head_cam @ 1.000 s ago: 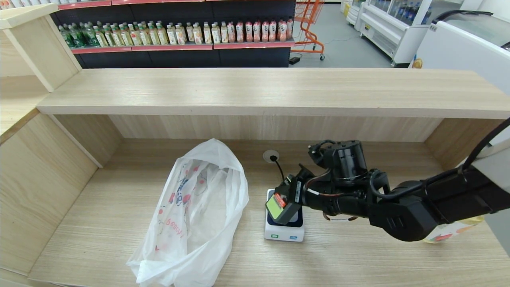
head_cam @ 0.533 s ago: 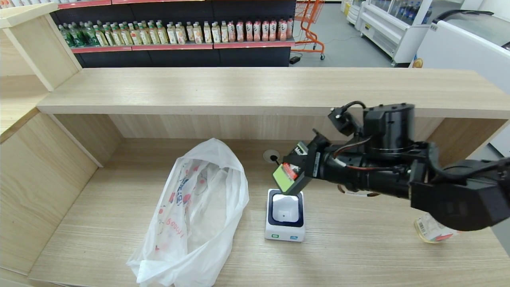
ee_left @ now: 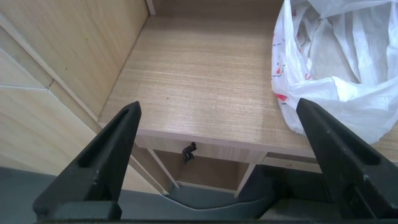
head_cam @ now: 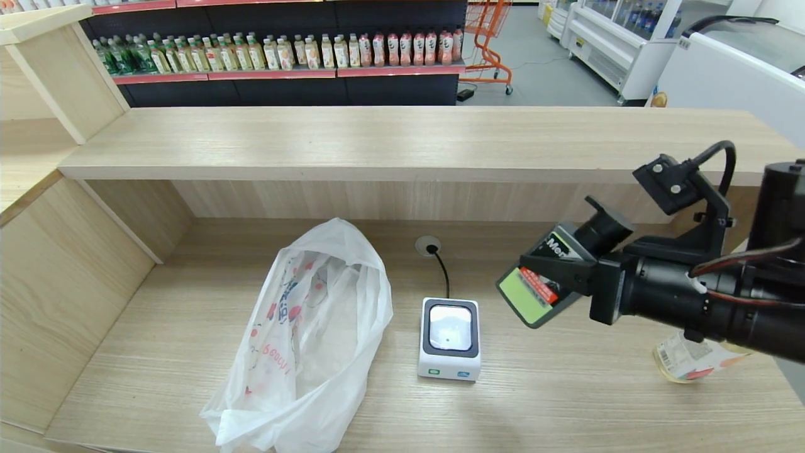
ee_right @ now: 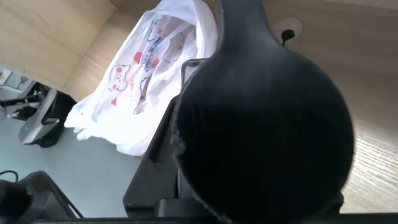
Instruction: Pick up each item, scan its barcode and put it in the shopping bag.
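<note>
A shop's checkout desk

A pale wooden counter (head_cam: pixel 409 141) with a raised ledge carries a small barcode scanner (head_cam: pixel 449 338), with an open plastic shopping bag (head_cam: pixel 314 333) to its left. Beyond the ledge, at the far left, red-edged shelves (head_cam: pixel 283 74) hold rows of bottled drinks. An orange shopping trolley (head_cam: pixel 489 38) stands in the aisle, and white chest freezers (head_cam: pixel 629 47) line the far right.

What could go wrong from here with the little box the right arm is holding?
The box juts out of the right gripper, so it might slip. Its way to the shopping bag passes over the scanner; a low swing could knock it. The bag lies slumped on the counter, so the box may miss its mouth.
</note>
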Available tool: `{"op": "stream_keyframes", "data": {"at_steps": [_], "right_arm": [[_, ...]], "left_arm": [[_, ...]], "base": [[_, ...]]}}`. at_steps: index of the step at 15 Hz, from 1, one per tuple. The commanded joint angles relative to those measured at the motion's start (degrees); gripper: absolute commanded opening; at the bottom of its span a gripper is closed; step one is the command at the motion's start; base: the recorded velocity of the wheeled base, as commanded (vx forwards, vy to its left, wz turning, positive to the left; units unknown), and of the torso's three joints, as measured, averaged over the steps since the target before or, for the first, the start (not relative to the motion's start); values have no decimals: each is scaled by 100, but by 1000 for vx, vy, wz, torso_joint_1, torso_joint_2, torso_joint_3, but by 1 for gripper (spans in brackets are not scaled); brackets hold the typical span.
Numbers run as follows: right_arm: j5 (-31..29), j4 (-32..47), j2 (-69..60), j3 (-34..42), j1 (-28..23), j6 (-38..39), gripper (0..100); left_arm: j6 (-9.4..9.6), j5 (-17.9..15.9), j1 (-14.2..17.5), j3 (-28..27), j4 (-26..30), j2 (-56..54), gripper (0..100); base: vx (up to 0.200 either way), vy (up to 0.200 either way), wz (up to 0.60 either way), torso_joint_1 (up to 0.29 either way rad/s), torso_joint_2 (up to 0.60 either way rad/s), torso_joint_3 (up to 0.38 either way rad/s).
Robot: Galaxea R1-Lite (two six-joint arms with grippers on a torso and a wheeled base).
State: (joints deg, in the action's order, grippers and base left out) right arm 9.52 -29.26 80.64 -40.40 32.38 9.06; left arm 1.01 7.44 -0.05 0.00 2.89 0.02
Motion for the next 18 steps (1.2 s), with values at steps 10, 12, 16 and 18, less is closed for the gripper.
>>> {"op": "stream_keyframes", "data": {"at_steps": [10, 12, 16, 18], "right_arm": [[-29, -19, -611, 973, -12, 421, 0], [-29, -27, -497, 867, -12, 852, 0], [-47, -10, -198, 375, -3, 1608, 0], [-56, 17, 39, 138, 5, 1889, 0]], "left_arm": [[-22, 3, -4, 0, 1, -2, 100], [-22, 3, -4, 0, 1, 6, 100], [-22, 3, -4, 0, 1, -2, 100], [-22, 3, -4, 0, 1, -2, 100]], "base": [[-60, 20, 0, 1, 0, 2], [0, 200, 0, 10, 5, 2], [0, 200, 0, 11, 7, 0], [0, 200, 0, 0, -2, 2]]}}
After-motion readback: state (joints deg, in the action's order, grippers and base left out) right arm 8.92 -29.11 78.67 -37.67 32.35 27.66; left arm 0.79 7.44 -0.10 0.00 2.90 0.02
